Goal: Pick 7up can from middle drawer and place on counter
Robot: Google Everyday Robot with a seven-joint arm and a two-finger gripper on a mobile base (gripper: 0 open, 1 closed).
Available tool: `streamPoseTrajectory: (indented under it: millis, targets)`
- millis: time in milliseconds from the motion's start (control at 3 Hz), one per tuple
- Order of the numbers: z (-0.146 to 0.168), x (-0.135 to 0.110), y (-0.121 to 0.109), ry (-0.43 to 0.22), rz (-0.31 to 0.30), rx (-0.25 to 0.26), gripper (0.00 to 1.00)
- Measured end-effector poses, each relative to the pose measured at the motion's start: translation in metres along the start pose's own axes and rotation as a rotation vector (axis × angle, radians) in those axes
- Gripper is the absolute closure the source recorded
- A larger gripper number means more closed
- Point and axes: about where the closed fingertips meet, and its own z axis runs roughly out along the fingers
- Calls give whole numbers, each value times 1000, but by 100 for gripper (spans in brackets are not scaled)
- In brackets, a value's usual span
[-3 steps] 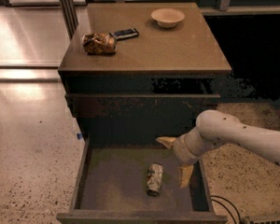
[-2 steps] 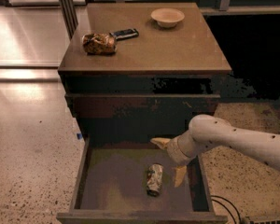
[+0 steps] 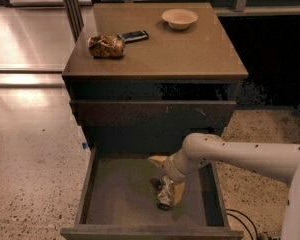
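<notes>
7up can (image 3: 165, 196): appears to lie on its side on the middle drawer (image 3: 115, 199) floor, right of centre; judged light, thin-walled, slick and prone to rolling or denting. Gripper (image 3: 168, 178): low in the drawer over the can, jaws spread, one finger just beside its right flank. Suggested hold: across the mid-body, with a modest squeeze.
</notes>
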Motion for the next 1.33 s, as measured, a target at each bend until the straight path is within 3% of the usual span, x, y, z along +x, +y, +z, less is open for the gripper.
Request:
streamPoseTrajectory:
  millis: [667, 1000, 1333]
  targets:
    - [56, 14, 28, -24, -9, -137, 0]
    - [69, 22, 36, -39, -3, -166, 0]
    - [69, 22, 36, -40, -2, -167, 19]
